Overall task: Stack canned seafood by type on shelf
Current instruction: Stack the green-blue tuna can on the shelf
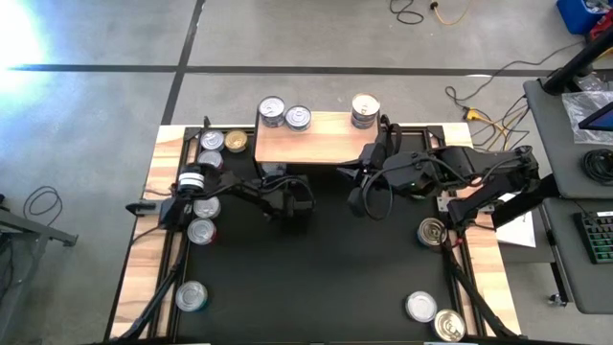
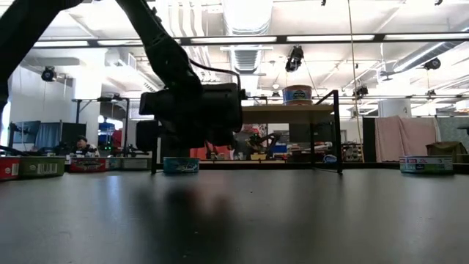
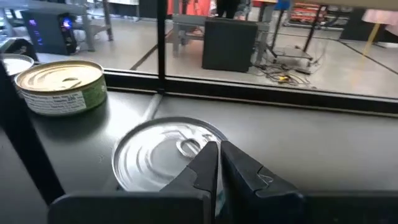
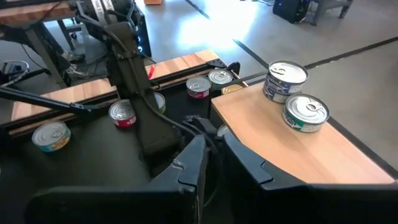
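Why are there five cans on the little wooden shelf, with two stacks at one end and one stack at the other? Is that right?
Not quite: the shelf is not holding five stacks. The high view shows three: two stacks of cans at one end and one stack at the other. How many cans each stack holds can't be told.

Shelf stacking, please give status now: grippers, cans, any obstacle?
Left gripper shut, empty, over a silver-topped can under the shelf. Right gripper slightly open, empty, by shelf front. Three can stacks on shelf; others on mat.
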Robot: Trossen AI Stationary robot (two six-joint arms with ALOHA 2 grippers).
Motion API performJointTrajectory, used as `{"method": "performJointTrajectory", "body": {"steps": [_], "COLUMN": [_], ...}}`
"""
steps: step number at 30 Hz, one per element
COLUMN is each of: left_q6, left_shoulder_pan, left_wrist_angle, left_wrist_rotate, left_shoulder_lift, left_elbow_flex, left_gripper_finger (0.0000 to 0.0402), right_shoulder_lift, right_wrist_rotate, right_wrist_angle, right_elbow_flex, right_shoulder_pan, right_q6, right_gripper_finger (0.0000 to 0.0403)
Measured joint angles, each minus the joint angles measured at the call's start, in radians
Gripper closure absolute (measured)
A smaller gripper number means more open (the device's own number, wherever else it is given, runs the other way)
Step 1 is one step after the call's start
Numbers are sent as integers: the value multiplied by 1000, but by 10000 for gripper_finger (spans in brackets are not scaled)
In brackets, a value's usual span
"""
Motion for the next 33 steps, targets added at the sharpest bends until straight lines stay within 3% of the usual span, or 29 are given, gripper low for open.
{"method": "performJointTrajectory", "body": {"steps": [8, 16, 25, 33], "left_q6": [-36, 20, 107, 119], "left_shoulder_pan": [75, 49, -176, -395], "left_wrist_angle": [-14, -173, -290, -204], "left_wrist_rotate": [149, 306, 562, 724], "left_shoulder_lift": [-2, -35, -185, -480], "left_elbow_flex": [-10, -11, -25, -189], "left_gripper_finger": [397, 397, 398, 400], "right_shoulder_lift": [0, 0, 0, 1], "right_wrist_rotate": [-11, -29, -35, -37], "right_wrist_angle": [-4, -3, -2, -10], "right_elbow_flex": [0, 0, 0, 0], "right_shoulder_pan": [5, 10, 10, 16], "right_q6": [60, 78, 90, 104], "right_gripper_finger": [358, 355, 355, 358]}}
